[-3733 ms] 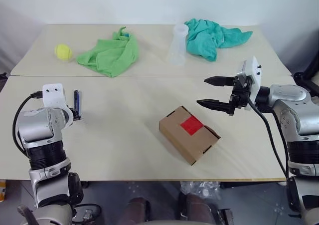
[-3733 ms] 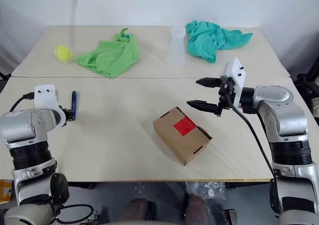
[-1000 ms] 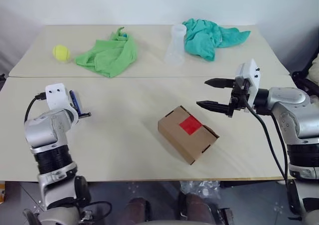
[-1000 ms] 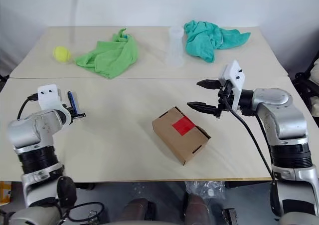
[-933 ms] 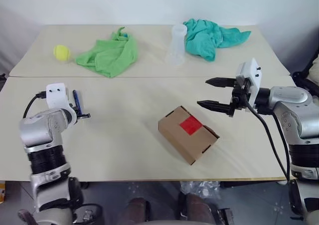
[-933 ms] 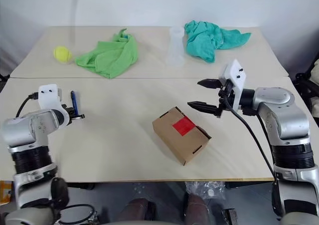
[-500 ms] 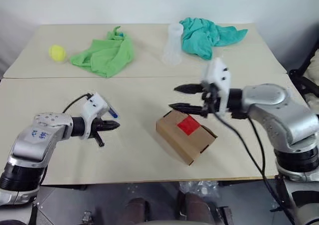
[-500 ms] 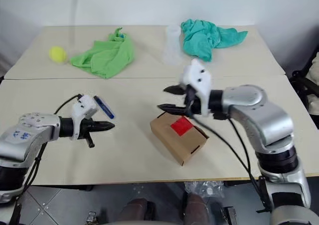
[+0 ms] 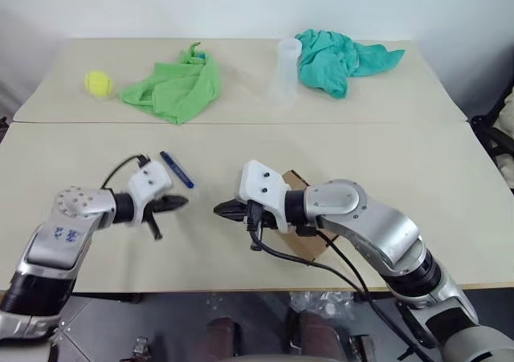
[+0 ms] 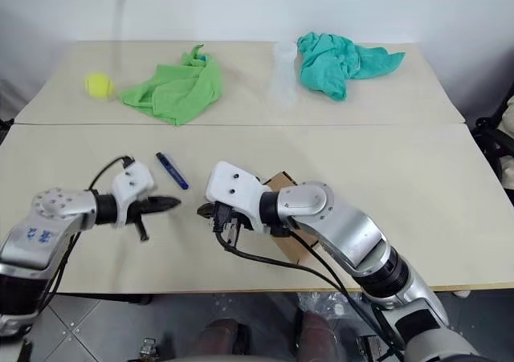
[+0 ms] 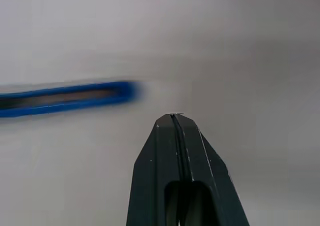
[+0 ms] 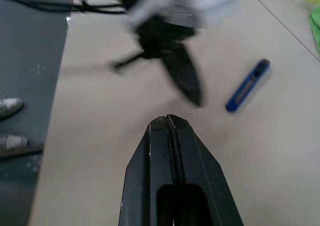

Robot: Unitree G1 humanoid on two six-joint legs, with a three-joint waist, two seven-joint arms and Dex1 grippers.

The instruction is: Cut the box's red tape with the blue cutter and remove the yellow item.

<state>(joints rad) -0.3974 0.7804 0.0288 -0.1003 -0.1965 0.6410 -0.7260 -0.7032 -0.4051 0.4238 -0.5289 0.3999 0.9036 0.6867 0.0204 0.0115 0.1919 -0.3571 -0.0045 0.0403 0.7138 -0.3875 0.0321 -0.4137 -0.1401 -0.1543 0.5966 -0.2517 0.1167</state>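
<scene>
Left eye view is showing the big surface, and the right arm is reaching across and hiding most of the box, so the red tape is hidden. The blue cutter is lying loose near the left gripper. Both it and the right gripper are squeezed closed on nothing. The 2 are pointing at each other and might bump. The right wrist view is showing the cutter's whole length clearly; the left wrist view is blurring it.
</scene>
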